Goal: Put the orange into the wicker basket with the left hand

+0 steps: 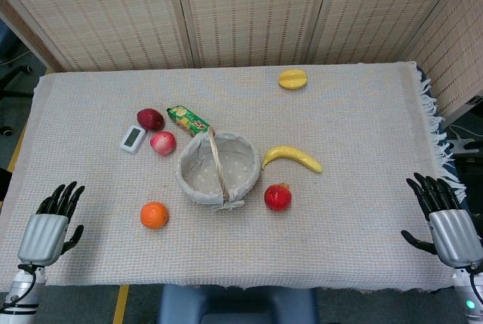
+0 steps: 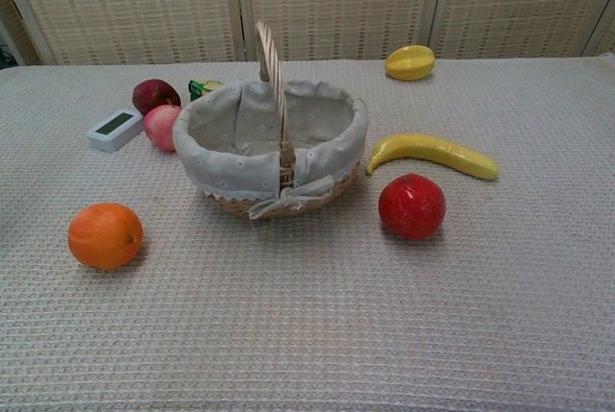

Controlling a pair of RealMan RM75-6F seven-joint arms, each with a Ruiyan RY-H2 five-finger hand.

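The orange [image 1: 154,215] lies on the cloth at the front left of the wicker basket [image 1: 198,185]; in the chest view the orange [image 2: 105,235] sits left of the basket [image 2: 223,175], which is cloth-lined, empty and has an upright handle. My left hand [image 1: 53,222] rests at the table's front left corner, fingers spread, holding nothing, well left of the orange. At the front right edge my right hand [image 1: 444,216] is also open and empty. Neither hand shows in the chest view.
A red pomegranate [image 1: 277,197] and a banana [image 1: 293,158] lie right of the basket. A pink apple [image 1: 162,143], a dark red apple [image 1: 150,118], a white timer [image 1: 133,139] and a green packet [image 1: 188,120] sit behind it on the left. A yellow fruit [image 1: 293,79] lies far back.
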